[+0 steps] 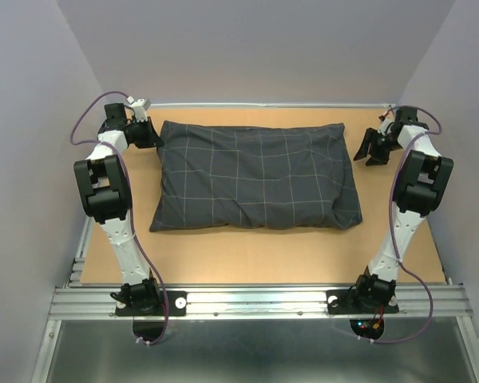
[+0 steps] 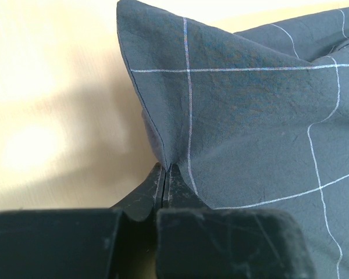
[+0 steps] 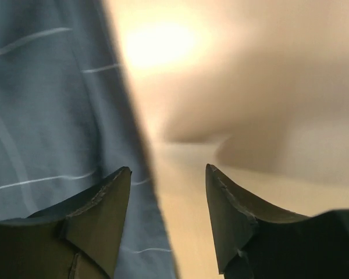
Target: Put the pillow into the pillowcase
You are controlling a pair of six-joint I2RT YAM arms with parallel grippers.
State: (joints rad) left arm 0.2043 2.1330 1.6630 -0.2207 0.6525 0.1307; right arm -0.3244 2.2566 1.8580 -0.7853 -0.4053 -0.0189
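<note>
The pillowcase (image 1: 255, 175), dark grey with a thin pale grid, lies plump across the middle of the table. No white or yellow of the pillow shows in any view. My left gripper (image 1: 153, 134) is shut on the pillowcase's far left corner, and the cloth (image 2: 238, 110) rises from between the tips (image 2: 165, 170) in the left wrist view. My right gripper (image 1: 373, 148) is open and empty just off the pillowcase's far right corner. In the right wrist view the cloth (image 3: 52, 116) lies left of the spread fingers (image 3: 168, 174).
The wooden table top (image 1: 263, 255) is bordered by pale walls at the back and sides. A metal rail (image 1: 255, 302) holds both arm bases at the near edge.
</note>
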